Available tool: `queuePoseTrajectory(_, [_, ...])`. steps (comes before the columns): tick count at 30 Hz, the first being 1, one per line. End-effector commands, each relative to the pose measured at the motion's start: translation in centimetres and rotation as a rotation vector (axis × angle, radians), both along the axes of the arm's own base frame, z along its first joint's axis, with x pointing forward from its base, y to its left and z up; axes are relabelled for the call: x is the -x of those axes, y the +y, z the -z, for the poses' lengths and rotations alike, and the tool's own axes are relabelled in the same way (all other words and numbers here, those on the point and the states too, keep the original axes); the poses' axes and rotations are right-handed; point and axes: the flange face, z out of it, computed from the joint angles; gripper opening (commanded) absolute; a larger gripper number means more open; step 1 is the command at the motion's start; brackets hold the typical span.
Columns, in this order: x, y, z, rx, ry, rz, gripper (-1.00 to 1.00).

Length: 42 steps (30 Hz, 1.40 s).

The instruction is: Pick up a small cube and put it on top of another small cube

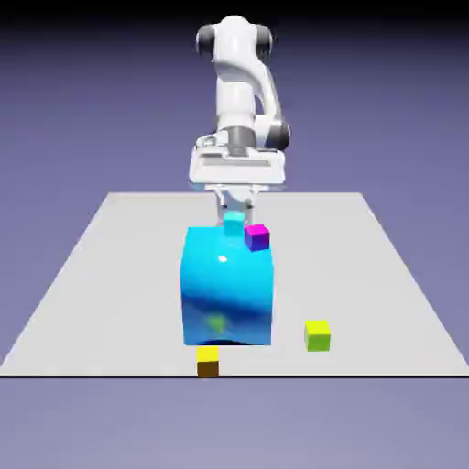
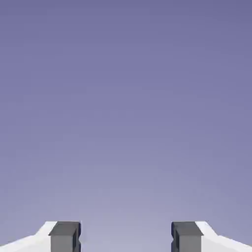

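The empty two-finger end effector [image 2: 126,237] stood spread; the next move called for approaching the tiny lime-green cube [image 1: 317,336].

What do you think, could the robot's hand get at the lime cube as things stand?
Probably yes: the hand is open with nothing between its tips, and the lime cube stands apart on the table, though the big blue cube sits beside the likely path.
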Motion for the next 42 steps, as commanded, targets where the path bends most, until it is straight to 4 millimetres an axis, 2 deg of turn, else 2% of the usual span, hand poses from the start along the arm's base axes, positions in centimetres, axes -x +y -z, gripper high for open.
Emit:
queuePoseTrajectory(1, [-0.4,0.3,0.5,0.014,0.020,-0.033,0.00])
queuePoseTrajectory(11, [-3.8,4.2,6.5,0.150,0.202,-0.389,0.00])
queuePoseTrajectory(20, [-5.5,8.4,12.7,0.261,0.330,-0.738,0.00])
queuePoseTrajectory(28, [-5.8,12.3,18.5,0.351,0.411,-1.061,0.00])
queuePoseTrajectory(37, [-5.1,16.5,25.0,0.441,0.462,-1.432,0.00])
queuePoseTrajectory(39, [-5.0,16.8,25.6,0.449,0.465,-1.465,0.00])
queuePoseTrajectory(42, [-5.2,17.4,29.3,0.454,0.462,-1.466,0.00])
